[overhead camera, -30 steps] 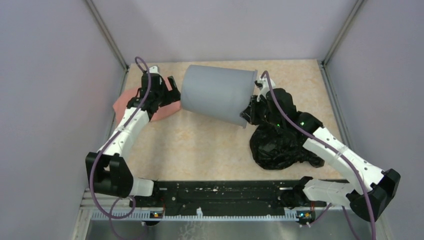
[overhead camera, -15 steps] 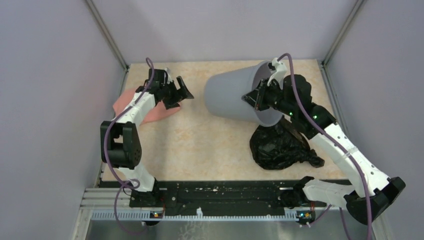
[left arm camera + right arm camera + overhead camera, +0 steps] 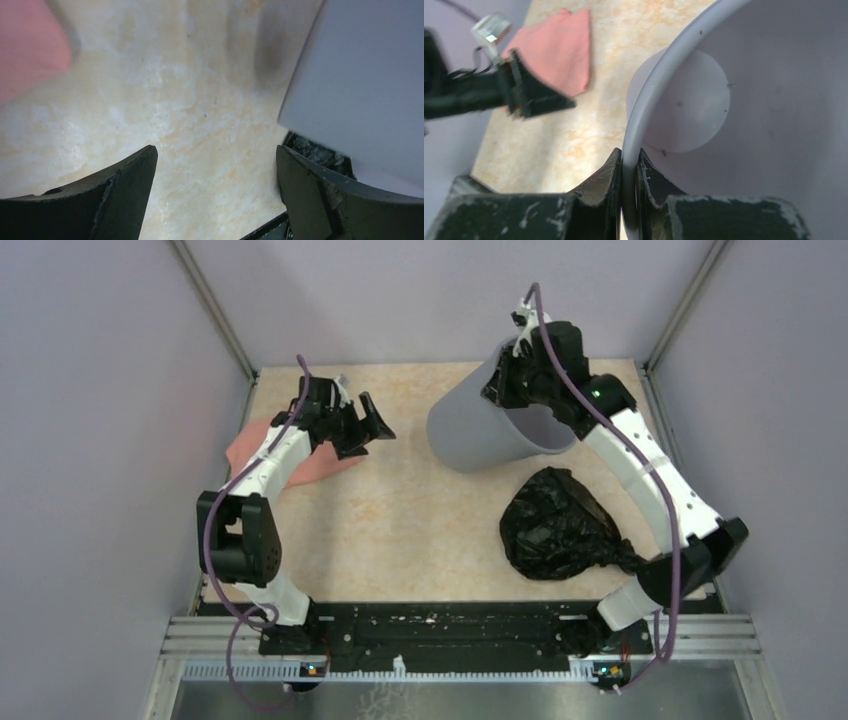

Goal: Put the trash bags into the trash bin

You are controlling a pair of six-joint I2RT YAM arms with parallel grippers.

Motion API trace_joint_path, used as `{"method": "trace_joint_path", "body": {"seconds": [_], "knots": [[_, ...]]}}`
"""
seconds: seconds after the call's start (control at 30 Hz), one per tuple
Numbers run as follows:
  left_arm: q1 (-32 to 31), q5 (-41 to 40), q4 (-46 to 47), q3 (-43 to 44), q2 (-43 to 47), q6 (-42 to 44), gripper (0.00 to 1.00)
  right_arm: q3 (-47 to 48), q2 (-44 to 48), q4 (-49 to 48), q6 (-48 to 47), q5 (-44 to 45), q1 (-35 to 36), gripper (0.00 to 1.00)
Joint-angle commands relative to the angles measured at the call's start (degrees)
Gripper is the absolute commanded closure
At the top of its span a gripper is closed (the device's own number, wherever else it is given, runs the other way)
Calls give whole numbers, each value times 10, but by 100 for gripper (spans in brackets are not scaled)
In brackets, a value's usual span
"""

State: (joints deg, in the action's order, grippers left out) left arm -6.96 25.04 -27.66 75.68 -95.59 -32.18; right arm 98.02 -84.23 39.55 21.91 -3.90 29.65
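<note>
1. Across the table [image 3: 400,530], none of the job was done yet: the bags were outside the bin.
2. The trash bin [image 3: 470,435] sat tilted just right of centre, toward the back, with its mouth turned up toward your right arm. The right wrist view showed nothing inside it. From above, its base seemed to be off the table, but I could not be sure.
3. The trash bags [image 3: 555,530] lay in 1 crumpled black heap on the table, near the bin on its near side and clear of both grippers. You probably needed to settle the bin first, then lift the heap in.
4. A pink cloth [image 3: 240,448] lay at the left edge, partly under your left arm.
5. Your right gripper [image 3: 629,155] was pinched on the bin's rim, with 1 finger inside and 1 outside.
6. Your left gripper [image 3: 215,150] hung spread wide with nothing in it, between the cloth and the bin.
</note>
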Motion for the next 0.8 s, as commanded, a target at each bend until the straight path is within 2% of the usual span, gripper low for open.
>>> {"method": "trace_joint_path", "body": {"seconds": [0.0,0.27,0.37,0.53,0.77], "knots": [[-36,-5,-19,-32,81,18,5,124,-84,48,-50,95,19,100],[-104,-29,-64,-104,198,46,4,410,-282,183,-68,200,81,100],[-111,-7,-82,-110,227,51,4,491,-348,228,-52,196,87,100],[-127,-25,-118,-103,258,65,4,436,-347,176,-48,186,99,100],[-129,-40,-115,-121,292,57,3,434,-357,156,-57,150,108,78]]}}
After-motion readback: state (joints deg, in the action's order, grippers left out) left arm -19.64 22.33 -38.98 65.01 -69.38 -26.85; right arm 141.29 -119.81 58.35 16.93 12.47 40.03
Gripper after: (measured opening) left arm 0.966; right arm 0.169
